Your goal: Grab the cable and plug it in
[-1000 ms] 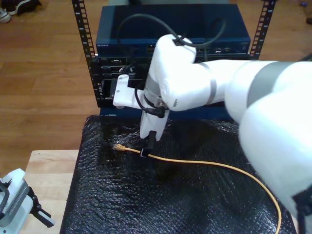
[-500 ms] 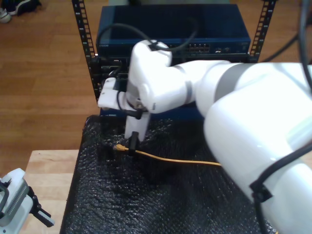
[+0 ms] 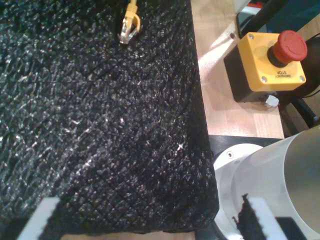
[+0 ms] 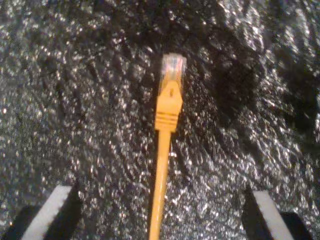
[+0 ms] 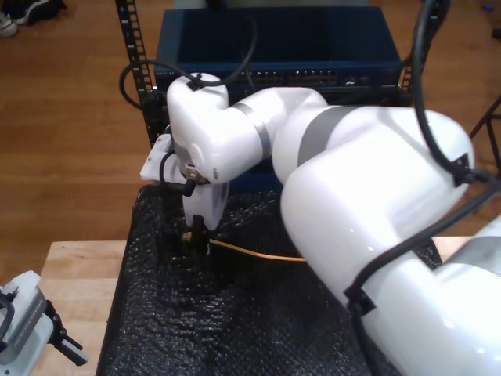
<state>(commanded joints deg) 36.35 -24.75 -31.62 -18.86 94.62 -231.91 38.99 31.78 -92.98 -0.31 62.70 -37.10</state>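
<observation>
Thin yellow-orange network cable [image 4: 162,175] lies flat on the black bubble-textured mat [image 5: 235,329], clear plug with yellow boot [image 4: 171,95] at its end. My second gripper [image 4: 159,212] hangs right over it, jaws spread wide, one on each side of the cable, neither touching it. My first gripper [image 3: 150,220] sits parked at the mat edge, also spread, nothing between the pads. Yellow emergency-stop box with a red button [image 3: 272,62] rests on the wooden table [image 3: 235,115] beside the mat.
</observation>
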